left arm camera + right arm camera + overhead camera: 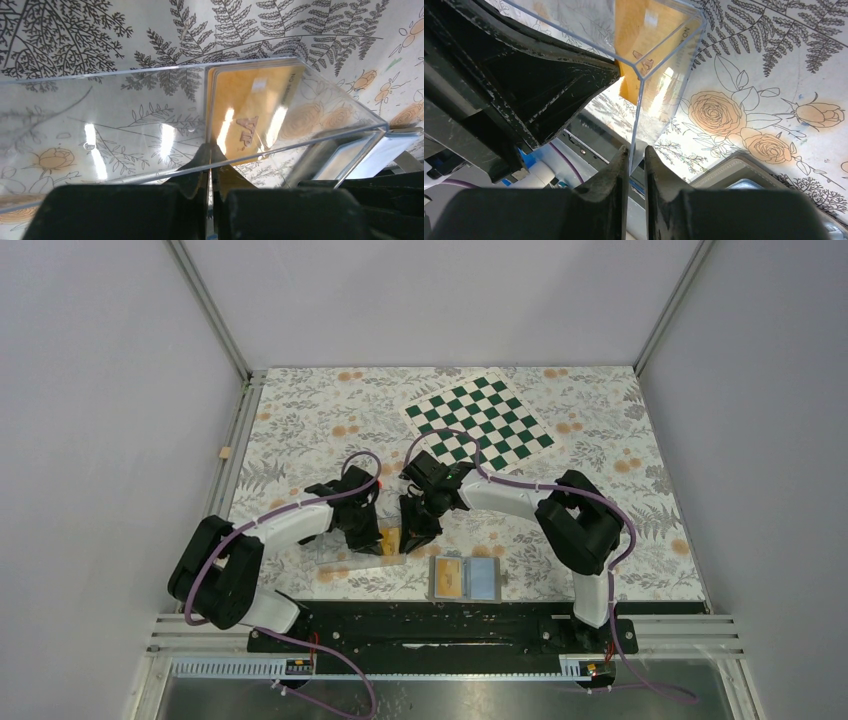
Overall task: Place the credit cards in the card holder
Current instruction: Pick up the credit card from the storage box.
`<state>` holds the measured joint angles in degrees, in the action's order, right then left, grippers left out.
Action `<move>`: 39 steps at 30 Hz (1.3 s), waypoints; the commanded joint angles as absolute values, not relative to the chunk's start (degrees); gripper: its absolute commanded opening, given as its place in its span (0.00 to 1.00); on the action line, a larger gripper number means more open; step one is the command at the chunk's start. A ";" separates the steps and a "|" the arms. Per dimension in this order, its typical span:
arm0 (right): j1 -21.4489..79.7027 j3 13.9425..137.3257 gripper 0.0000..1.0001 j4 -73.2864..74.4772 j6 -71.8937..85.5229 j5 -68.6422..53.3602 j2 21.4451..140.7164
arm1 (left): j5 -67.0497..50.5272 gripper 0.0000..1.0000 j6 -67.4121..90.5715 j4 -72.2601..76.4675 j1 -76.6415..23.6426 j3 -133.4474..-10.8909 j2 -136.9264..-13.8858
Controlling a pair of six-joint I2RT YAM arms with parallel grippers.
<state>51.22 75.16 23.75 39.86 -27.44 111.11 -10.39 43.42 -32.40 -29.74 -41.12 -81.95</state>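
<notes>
A clear plastic tray [352, 558] lies between both arms with an orange-yellow credit card [389, 538] in it. In the left wrist view that card [250, 110] shows through the tray's wall [125, 110], and my left gripper [210, 150] is shut at the card's edge. My right gripper [634, 152] is pinched on the tray's corner wall [659, 60], with the card [639, 25] beyond it. The grey card holder [466, 578] lies open near the front edge, apart from both grippers. Another orange card [448, 578] sits in its left pocket.
A green and white chessboard [478, 420] lies tilted at the back of the flowered tablecloth. The black mounting rail [440, 625] runs along the near edge. Grey walls close in the left, right and back. The left arm's black fingers [549, 85] crowd the right wrist view.
</notes>
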 commanded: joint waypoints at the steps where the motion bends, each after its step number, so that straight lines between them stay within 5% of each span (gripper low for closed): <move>1: 52.12 77.43 0.12 22.78 39.37 -29.56 111.62 | -7.11 0.00 42.96 -31.14 -32.00 -41.40 -82.64; 22: 52.21 77.16 0.11 22.86 39.64 -29.69 111.87 | -4.67 0.00 43.77 -36.14 -36.87 -47.81 -77.21; 39: 52.21 76.90 0.11 22.79 39.54 -29.97 111.83 | -1.31 0.05 41.98 -39.04 -40.16 -50.66 -85.03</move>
<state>51.22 75.26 24.99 39.90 -28.16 111.20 -1.17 42.00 -40.93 -38.48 -47.05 -84.36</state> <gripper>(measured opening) 0.190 0.037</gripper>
